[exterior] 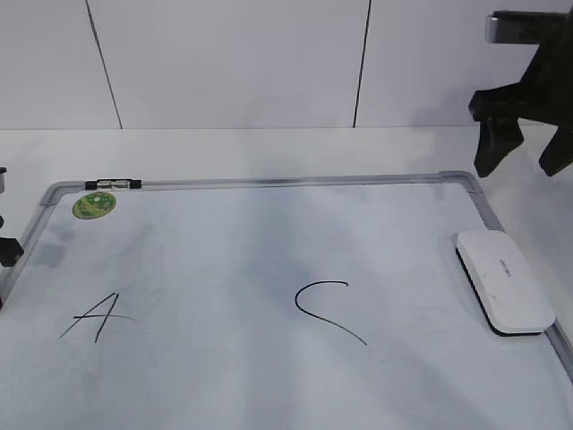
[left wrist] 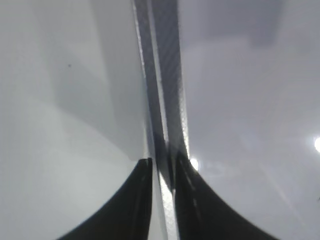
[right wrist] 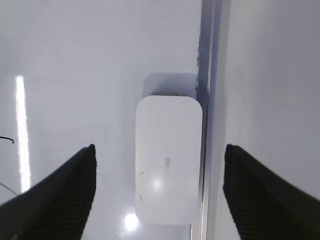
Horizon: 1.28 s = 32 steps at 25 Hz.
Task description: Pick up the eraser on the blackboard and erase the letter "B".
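Note:
The eraser (exterior: pixel 504 279), a white rounded block with a dark base, lies on the blackboard (exterior: pixel 269 182) against its right frame. In the right wrist view the eraser (right wrist: pixel 168 157) sits between and below my fingers. My right gripper (exterior: pixel 522 161) is open and empty, hovering above the board's far right corner, apart from the eraser; its wide gap also shows in the right wrist view (right wrist: pixel 159 147). My left gripper (left wrist: pixel 161 160) is closed narrowly on the board's grey frame (left wrist: pixel 160 75) at the left edge (exterior: pixel 7 251). No letter "B" shows on the board.
A slanted "A" (exterior: pixel 97 318) is at the board's left and a curvy "C" (exterior: pixel 327 309) at its middle. A round green sticker (exterior: pixel 94 204) and a small dark clip (exterior: pixel 113 184) sit at the far left corner. A white wall stands behind the table.

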Motion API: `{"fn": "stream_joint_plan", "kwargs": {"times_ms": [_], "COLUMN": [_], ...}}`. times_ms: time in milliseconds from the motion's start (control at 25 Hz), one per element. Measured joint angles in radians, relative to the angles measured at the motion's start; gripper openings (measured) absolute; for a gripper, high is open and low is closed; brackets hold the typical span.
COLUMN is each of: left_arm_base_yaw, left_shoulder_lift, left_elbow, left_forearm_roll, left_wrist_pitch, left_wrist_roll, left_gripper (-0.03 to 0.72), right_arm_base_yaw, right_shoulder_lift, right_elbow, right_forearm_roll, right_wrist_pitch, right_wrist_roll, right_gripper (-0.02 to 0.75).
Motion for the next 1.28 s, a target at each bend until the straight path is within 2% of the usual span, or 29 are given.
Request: {"fn": "stream_joint_plan", "kwargs": {"times_ms": [360, 720, 1280], "left_arm_base_yaw": [0.0, 0.0, 0.0], "left_shoulder_lift": [0.0, -0.02, -0.169], "left_elbow": [-0.017, -0.173, -0.183], "left_forearm_roll": [0.0, 0.0, -0.004], "left_wrist_pitch": [0.0, 0.187, 0.281], "left_wrist_roll": [0.002, 0.002, 0.002], "left_gripper": [0.244, 0.255, 0.255], "right_arm_base_yaw": [0.0, 0.0, 0.0], "right_shoulder_lift": [-0.072, -0.189, -0.493], "right_elbow": [0.0, 0.033, 0.243], "right_forearm_roll": [0.0, 0.006, 0.006], "right_wrist_pitch": [0.005, 0.005, 0.021], "right_wrist_roll": [0.0, 0.002, 0.002], "right_gripper": [0.589, 0.589, 0.587]}}
